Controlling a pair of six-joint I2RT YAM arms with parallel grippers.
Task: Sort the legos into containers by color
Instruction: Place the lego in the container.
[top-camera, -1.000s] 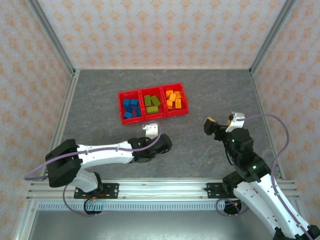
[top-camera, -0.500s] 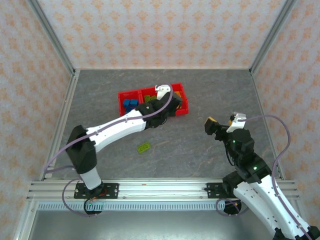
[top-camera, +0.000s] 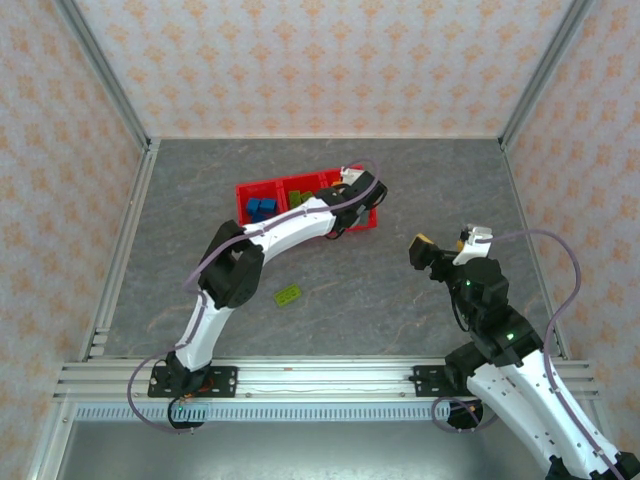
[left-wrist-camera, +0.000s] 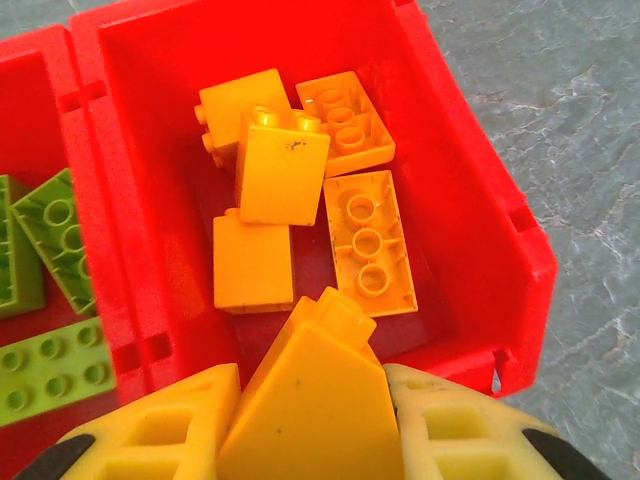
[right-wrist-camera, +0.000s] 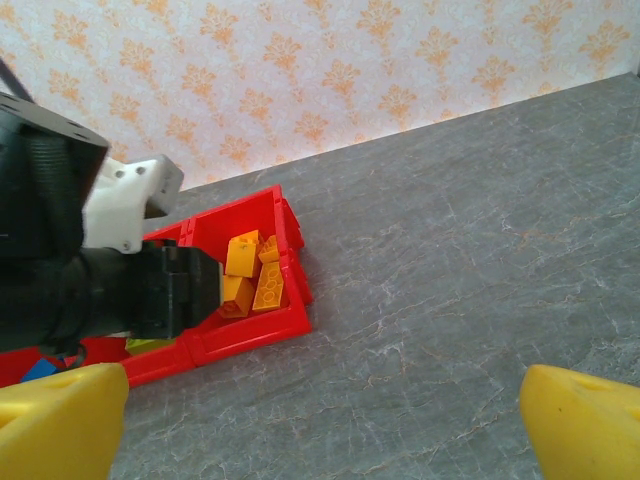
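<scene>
**Left arm stretched over the end bin, yellow brick in its grip**

In the overhead view the left arm (top-camera: 262, 232) reaches from the bottom left up to the red bins (top-camera: 243, 190) at upper centre. The left gripper (left-wrist-camera: 310, 440) hangs over the right-hand bin, fingers clamped on a yellow brick (left-wrist-camera: 320, 380) above the yellow bricks (left-wrist-camera: 280, 180) inside. A green brick (top-camera: 288, 294) lies on the table (top-camera: 400, 290) below the bins. At lower right, the right gripper (top-camera: 446, 242) is spread wide, empty.

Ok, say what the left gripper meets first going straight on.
Probably the loose orange bricks in the red end bin: the left gripper, shut on another orange brick, points down at them. Depth is unclear.
</scene>
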